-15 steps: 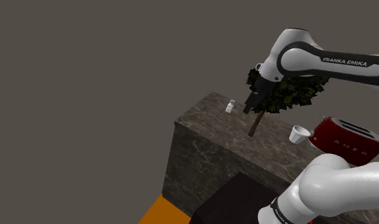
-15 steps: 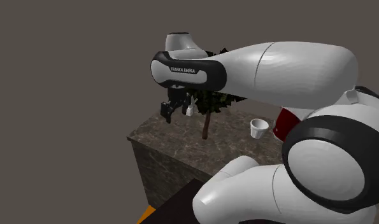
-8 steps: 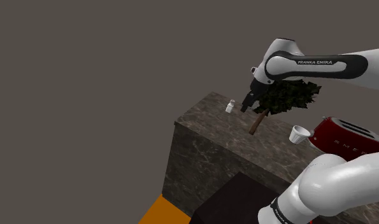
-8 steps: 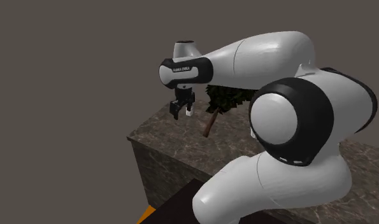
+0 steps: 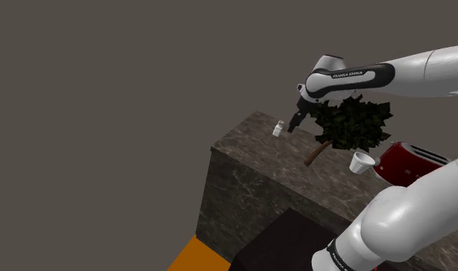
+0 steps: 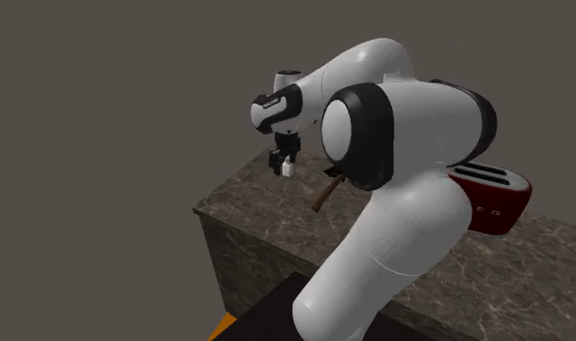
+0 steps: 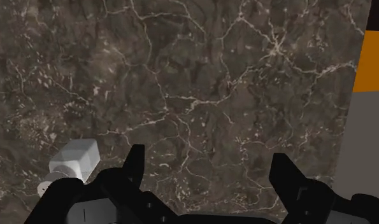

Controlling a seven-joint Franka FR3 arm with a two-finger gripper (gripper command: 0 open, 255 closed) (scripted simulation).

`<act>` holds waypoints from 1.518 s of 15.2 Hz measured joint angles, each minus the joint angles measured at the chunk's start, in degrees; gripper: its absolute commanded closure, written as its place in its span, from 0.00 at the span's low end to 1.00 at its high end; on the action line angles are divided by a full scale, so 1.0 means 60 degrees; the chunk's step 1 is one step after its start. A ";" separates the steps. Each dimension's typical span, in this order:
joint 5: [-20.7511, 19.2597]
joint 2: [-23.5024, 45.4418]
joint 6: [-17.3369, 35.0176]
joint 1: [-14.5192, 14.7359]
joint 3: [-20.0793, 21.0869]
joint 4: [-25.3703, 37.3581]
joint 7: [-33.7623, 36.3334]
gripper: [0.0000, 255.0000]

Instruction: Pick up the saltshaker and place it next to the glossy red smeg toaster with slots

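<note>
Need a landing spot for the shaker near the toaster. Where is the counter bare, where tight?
Bare counter runs along the front edge, from the saltshaker corner past the plant trunk. Open stone also lies below the toaster in the second exterior view. Crowded: between plant, white cup and toaster.

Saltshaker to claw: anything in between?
Nothing: in the wrist view the stretch between the white saltshaker and the open claw is bare marbled countertop. The shaker sits beside the claw, not inside it.
</note>
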 measured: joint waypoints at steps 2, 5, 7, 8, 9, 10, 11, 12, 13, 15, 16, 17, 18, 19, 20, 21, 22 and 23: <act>0.0255 0.0718 0.0391 0.0016 -0.0287 0.0351 -0.0586 0.00; 0.0871 0.1938 0.0704 -0.0009 -0.0636 0.1253 -0.1554 0.00; 0.1356 0.2771 0.0914 -0.0068 -0.0735 0.1842 -0.2143 0.00; 0.1579 0.3145 0.0977 -0.0132 -0.0759 0.2134 -0.2424 0.00; 0.1774 0.3464 0.1010 -0.0220 -0.0780 0.2409 -0.2704 0.00; 0.1978 0.3791 0.1021 -0.0320 -0.0785 0.2713 -0.2977 0.00; 0.2220 0.4188 0.1047 -0.0468 -0.0785 0.3067 -0.3302 0.00; 0.2498 0.4682 0.1048 -0.0601 -0.0727 0.3529 -0.3561 0.00; 0.2705 0.5046 0.1102 -0.0755 -0.0684 0.3821 -0.3833 0.00; 0.3029 0.5651 0.1115 -0.1024 -0.0587 0.4389 -0.4213 0.00; 0.3111 0.5811 0.1154 -0.1074 -0.0546 0.4504 -0.4273 0.00; 0.3161 0.5884 0.1244 -0.1098 -0.0521 0.4482 -0.4320 0.00; 0.3222 0.5985 0.1337 -0.1128 -0.0491 0.4482 -0.4363 0.00; 0.3280 0.6085 0.1430 -0.1148 -0.0458 0.4482 -0.4389 0.00; 0.3336 0.6166 0.1523 -0.1178 -0.0430 0.4460 -0.4435 0.00; 0.3411 0.6293 0.1606 -0.1225 -0.0393 0.4491 -0.4488 0.00; 0.3448 0.6347 0.1676 -0.1243 -0.0374 0.4469 -0.4515 0.00; 0.3472 0.6389 0.1703 -0.1257 -0.0361 0.4481 -0.4530 0.00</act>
